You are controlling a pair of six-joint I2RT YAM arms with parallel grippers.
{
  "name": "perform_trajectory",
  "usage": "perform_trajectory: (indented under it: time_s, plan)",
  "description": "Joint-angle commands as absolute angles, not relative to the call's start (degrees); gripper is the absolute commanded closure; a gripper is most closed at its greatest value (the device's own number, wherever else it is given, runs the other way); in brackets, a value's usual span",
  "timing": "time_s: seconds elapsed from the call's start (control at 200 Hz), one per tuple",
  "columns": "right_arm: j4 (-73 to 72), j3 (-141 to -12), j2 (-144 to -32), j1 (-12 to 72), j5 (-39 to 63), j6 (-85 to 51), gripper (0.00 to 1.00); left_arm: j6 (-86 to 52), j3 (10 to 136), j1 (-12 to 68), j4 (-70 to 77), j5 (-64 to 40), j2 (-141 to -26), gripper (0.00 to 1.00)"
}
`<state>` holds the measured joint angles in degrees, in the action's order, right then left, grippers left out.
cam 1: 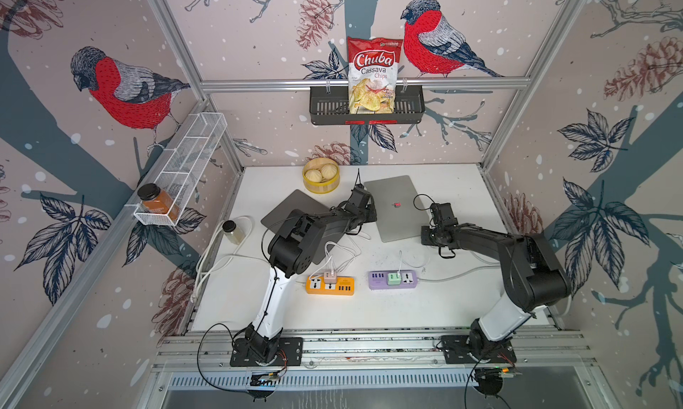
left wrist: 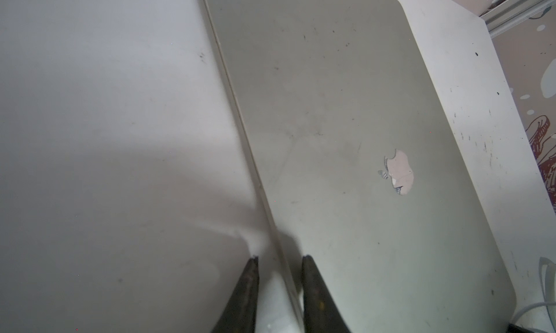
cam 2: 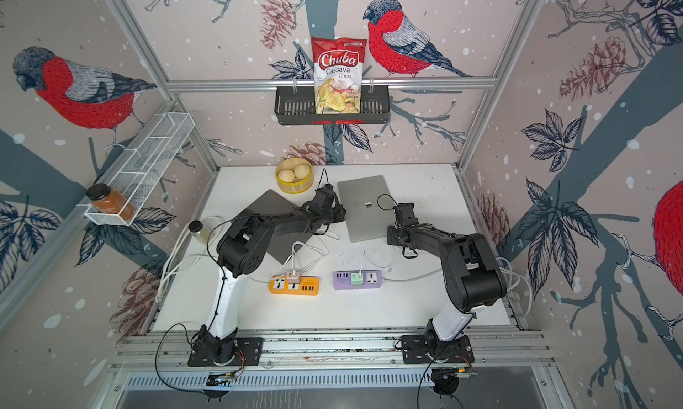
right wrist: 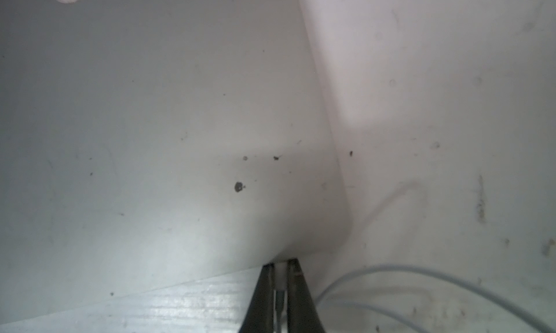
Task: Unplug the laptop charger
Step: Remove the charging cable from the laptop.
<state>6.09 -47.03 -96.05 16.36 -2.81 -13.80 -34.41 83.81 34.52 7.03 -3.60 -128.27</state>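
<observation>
A closed silver laptop [cam 1: 399, 207] [cam 2: 369, 207] lies right of the table's middle. My right gripper [right wrist: 281, 262] [cam 1: 428, 237] is at the laptop's near right corner, shut on the small white charger plug [right wrist: 281, 274] that meets the laptop [right wrist: 150, 136] edge. The plug's white cable [right wrist: 391, 269] curls away over the table towards a green adapter [cam 1: 394, 278] in a purple power strip [cam 1: 410, 279]. My left gripper [left wrist: 279, 259] [cam 1: 371, 213] sits at the laptop's left edge [left wrist: 240, 121], its jaws part open either side of that edge.
A dark grey laptop [cam 1: 292, 207] lies to the left under my left arm. An orange power strip [cam 1: 343, 286] with a pink adapter [cam 1: 329, 276] and white cables sits near the front. A yellow steamer of buns [cam 1: 320, 175] stands at the back, a small jar [cam 1: 233, 232] at the left.
</observation>
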Motion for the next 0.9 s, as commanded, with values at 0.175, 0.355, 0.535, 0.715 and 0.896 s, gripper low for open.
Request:
perform_trajectory:
  time_s: [0.175, 0.355, 0.535, 0.715, 0.896]
  plan:
    - [9.75, -45.67, -93.17, 17.01, -4.61, -13.80, 1.00, -33.66, 83.22, 34.62, -0.23, -3.49, -128.77, 0.73]
    - [13.89, -44.81, -90.47, 17.19, -6.80, -14.63, 1.00, -33.72, 82.66, 34.63, 0.11, -3.60, -128.48, 0.73]
    - [17.91, -44.21, -86.55, 14.72, -11.18, -17.80, 0.98, -34.05, 81.57, 34.62, 1.18, -4.11, -127.95, 0.73]
    - [19.91, -45.72, -88.05, 5.94, -8.12, -17.88, 1.00, -34.17, 80.61, 34.65, 2.07, -4.75, -127.44, 0.73]
    - [18.32, -45.96, -90.75, 4.74, -6.59, -17.61, 1.00, -33.83, 79.63, 34.69, 2.58, -4.57, -126.79, 0.73]
